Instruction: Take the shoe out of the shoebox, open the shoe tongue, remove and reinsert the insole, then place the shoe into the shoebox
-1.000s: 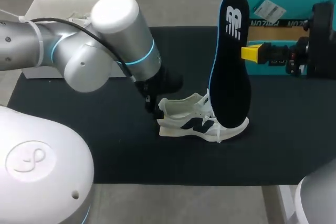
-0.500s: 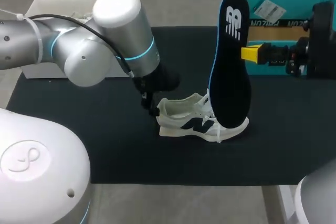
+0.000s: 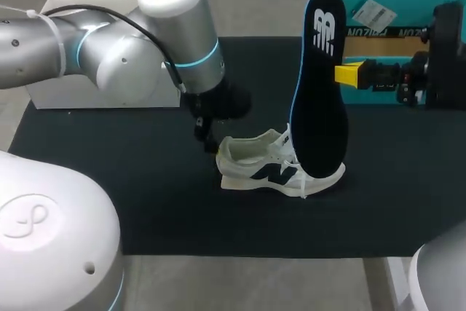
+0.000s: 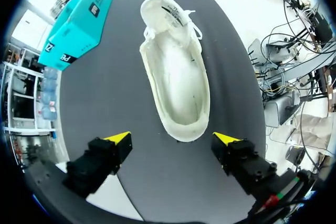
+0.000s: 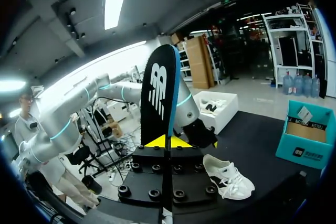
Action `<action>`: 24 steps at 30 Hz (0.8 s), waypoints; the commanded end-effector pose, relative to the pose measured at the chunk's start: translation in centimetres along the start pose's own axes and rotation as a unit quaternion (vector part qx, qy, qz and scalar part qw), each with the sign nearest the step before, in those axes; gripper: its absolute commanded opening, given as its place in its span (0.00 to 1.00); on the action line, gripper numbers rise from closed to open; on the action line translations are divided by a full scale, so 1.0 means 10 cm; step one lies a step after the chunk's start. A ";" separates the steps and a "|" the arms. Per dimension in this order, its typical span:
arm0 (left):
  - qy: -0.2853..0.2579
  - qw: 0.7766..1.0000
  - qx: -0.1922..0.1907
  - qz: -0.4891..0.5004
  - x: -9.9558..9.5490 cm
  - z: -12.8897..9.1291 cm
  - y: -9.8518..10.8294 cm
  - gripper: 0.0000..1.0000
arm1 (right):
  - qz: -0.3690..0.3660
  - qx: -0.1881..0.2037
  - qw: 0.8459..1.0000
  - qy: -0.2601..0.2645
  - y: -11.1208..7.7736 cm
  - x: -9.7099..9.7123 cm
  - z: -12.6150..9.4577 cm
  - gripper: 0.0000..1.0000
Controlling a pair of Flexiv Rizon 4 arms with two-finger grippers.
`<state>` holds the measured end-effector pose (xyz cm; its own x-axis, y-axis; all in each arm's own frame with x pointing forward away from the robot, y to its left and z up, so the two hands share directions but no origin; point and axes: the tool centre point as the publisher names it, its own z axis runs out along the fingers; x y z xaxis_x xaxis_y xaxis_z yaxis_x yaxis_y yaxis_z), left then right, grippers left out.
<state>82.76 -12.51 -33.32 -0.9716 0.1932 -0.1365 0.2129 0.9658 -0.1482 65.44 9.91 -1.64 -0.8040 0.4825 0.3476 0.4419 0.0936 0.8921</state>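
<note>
The shoe [image 3: 255, 167] looks cloth, the insole [image 3: 319, 107] smooth, the mat [image 3: 145, 202] matt.

1. Shoe [image 3: 269, 162]: white with a dark side mark, standing on its sole on the black mat [image 3: 109, 180].
2. Insole [image 3: 319, 107]: dark with a blue edge, held upright over the shoe's toe end (its lower end in front of the laces).
3. Right gripper [image 3: 344, 74]: above the shoe, yellow tip on the insole's edge, gripping it.
4. Left gripper [image 3: 209, 140]: just beside the shoe's heel; fingers wide open.
5. Shoebox [image 3: 408, 6]: teal, beyond the shoe's toe side.
6. White box [image 3: 73, 96]: beyond the shoe's heel side, partly behind the left arm [image 3: 145, 56].
</note>
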 end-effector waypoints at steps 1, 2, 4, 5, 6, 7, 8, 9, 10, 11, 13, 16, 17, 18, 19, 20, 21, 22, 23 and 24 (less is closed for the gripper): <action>0.000 1.000 -0.002 0.002 0.02 0.03 -0.07 1.00 | 0.001 -0.006 0.996 -0.084 -0.07 0.10 -0.03 0.00; -0.001 1.000 -0.002 0.002 0.03 0.02 -0.08 1.00 | 0.001 -0.006 0.996 -0.084 -0.07 0.10 -0.03 0.00; -0.007 1.000 -0.009 0.000 0.05 0.02 -0.11 1.00 | 0.001 -0.006 0.996 -0.084 -0.07 0.10 -0.03 0.00; -0.009 1.000 -0.014 -0.003 0.05 0.01 -0.12 1.00 | 0.001 -0.006 0.996 -0.084 -0.07 0.10 -0.03 0.00; -0.008 1.000 -0.022 -0.007 0.06 0.01 -0.13 1.00 | 0.001 -0.006 0.996 -0.084 -0.07 0.10 -0.03 0.00; -0.010 0.999 -0.028 -0.011 0.06 0.01 -0.14 1.00 | 0.001 -0.006 0.996 -0.084 -0.07 0.10 -0.03 0.00; -0.010 0.999 -0.028 -0.011 0.06 0.01 -0.14 1.00 | 0.001 -0.006 0.996 -0.084 -0.07 0.10 -0.03 0.00; -0.010 0.999 -0.028 -0.011 0.06 0.01 -0.14 1.00 | 0.001 -0.006 0.996 -0.084 -0.07 0.10 -0.03 0.00; -0.010 0.999 -0.028 -0.011 0.06 0.01 -0.14 1.00 | 0.001 -0.006 0.996 -0.084 -0.07 0.10 -0.03 0.00; -0.010 0.999 -0.028 -0.011 0.06 0.01 -0.14 1.00 | 0.001 -0.006 0.996 -0.084 -0.07 0.10 -0.03 0.00; -0.010 0.999 -0.028 -0.011 0.06 0.01 -0.14 1.00 | 0.001 -0.006 0.996 -0.084 -0.07 0.10 -0.03 0.00; -0.010 0.999 -0.028 -0.011 0.06 0.01 -0.14 1.00 | 0.001 -0.006 0.996 -0.084 -0.07 0.10 -0.03 0.00; -0.010 0.999 -0.028 -0.011 0.06 0.01 -0.14 1.00 | 0.001 -0.006 0.996 -0.084 -0.07 0.10 -0.03 0.00; -0.010 0.999 -0.028 -0.011 0.06 0.01 -0.14 1.00 | 0.001 -0.006 0.996 -0.084 -0.07 0.10 -0.03 0.00; -0.010 0.999 -0.028 -0.011 0.06 0.01 -0.14 1.00 | 0.001 -0.006 0.996 -0.084 -0.07 0.10 -0.03 0.00; -0.010 0.999 -0.028 -0.011 0.06 0.01 -0.14 1.00 | 0.001 -0.006 0.996 -0.084 -0.07 0.10 -0.03 0.00; -0.010 0.999 -0.028 -0.011 0.06 0.01 -0.14 1.00 | 0.001 -0.006 0.996 -0.084 -0.07 0.10 -0.03 0.00; -0.010 0.999 -0.028 -0.011 0.06 0.01 -0.14 1.00 | 0.001 -0.006 0.996 -0.084 -0.07 0.10 -0.03 0.00; -0.010 0.999 -0.028 -0.011 0.06 0.01 -0.14 1.00 | 0.001 -0.006 0.996 -0.084 -0.07 0.10 -0.03 0.00; -0.010 0.999 -0.028 -0.011 0.06 0.01 -0.14 1.00 | 0.001 -0.006 0.996 -0.084 -0.07 0.10 -0.03 0.00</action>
<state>81.82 -13.72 -33.23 -0.9738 0.1675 -0.1538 0.1838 0.9780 -0.0987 65.42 9.87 -1.61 -0.8037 0.4832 0.3473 0.4419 0.0938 0.8922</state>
